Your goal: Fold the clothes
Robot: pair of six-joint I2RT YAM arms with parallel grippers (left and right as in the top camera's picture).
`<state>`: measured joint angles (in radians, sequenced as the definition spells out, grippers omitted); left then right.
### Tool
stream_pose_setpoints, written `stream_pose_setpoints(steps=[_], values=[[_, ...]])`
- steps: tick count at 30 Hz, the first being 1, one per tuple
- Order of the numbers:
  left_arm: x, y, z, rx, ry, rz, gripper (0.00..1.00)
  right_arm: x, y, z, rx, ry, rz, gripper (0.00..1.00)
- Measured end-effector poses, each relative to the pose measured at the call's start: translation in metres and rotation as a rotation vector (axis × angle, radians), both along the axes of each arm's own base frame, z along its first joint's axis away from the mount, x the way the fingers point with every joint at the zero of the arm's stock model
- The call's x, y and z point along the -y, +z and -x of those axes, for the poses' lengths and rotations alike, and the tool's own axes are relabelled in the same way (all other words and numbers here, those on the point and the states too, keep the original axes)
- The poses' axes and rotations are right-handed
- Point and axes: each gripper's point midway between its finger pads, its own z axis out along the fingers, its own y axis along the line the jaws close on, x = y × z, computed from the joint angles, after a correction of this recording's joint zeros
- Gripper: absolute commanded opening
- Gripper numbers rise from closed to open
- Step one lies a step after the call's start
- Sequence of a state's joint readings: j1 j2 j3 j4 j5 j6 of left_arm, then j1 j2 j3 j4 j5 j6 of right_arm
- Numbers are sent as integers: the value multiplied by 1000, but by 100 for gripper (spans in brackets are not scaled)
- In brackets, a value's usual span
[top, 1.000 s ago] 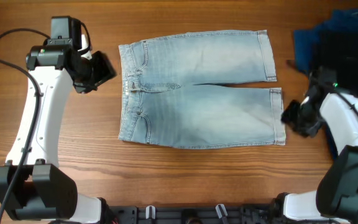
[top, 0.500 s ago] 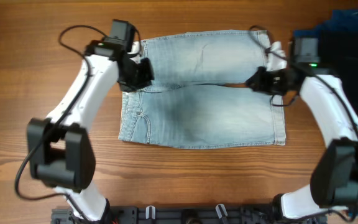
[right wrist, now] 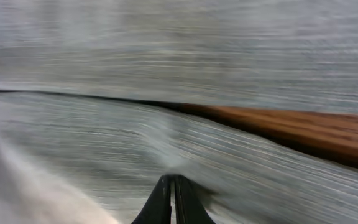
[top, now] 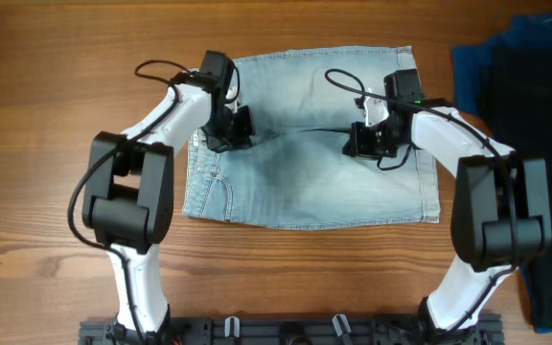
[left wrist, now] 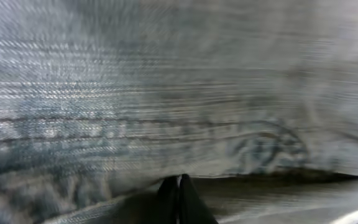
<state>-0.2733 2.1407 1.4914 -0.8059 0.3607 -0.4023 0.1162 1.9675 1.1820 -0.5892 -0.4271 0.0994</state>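
The light blue denim shorts (top: pixel 314 182) lie flat on the wooden table, waistband to the left and cuffed legs to the right. My left gripper (top: pixel 241 132) is down on the denim near the fly, just right of the waistband. In the left wrist view its fingers (left wrist: pixel 179 182) are closed together at a raised fold of denim (left wrist: pixel 179 81). My right gripper (top: pixel 357 144) is on the lower leg beside the gap between the legs. In the right wrist view its fingers (right wrist: pixel 173 182) are closed with the denim (right wrist: pixel 166 50) puckered around the tips.
A dark blue cloth (top: pixel 470 77) and a black garment (top: pixel 544 105) lie at the right edge of the table. Bare wood (right wrist: pixel 291 124) shows in the gap between the legs. Both arms reach over the shorts from the sides.
Both grippers have moved inward from beside the shorts: the left from the waistband toward the fly, the right from the leg hems toward the gap between the legs. The shorts have hardly shifted.
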Motion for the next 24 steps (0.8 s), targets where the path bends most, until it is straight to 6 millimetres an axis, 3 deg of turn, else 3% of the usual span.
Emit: stream_pose_setpoints(steps=[6,16,19,22,24], values=[[-3,-3,1,2,-3,-31,4,15,-5,-4,1,-30,98,4],[-10,2,-5,30,2,-87,4,87,1,-3,-46,-152,372,4],[-11,20,-18,89,9,-96,4,90,26,-22,18,-175,347,4],[-6,60,-46,237,22,-63,4,66,93,-71,276,-181,191,4],[-2,79,-60,315,27,-40,4,57,107,-84,341,-172,130,5]])
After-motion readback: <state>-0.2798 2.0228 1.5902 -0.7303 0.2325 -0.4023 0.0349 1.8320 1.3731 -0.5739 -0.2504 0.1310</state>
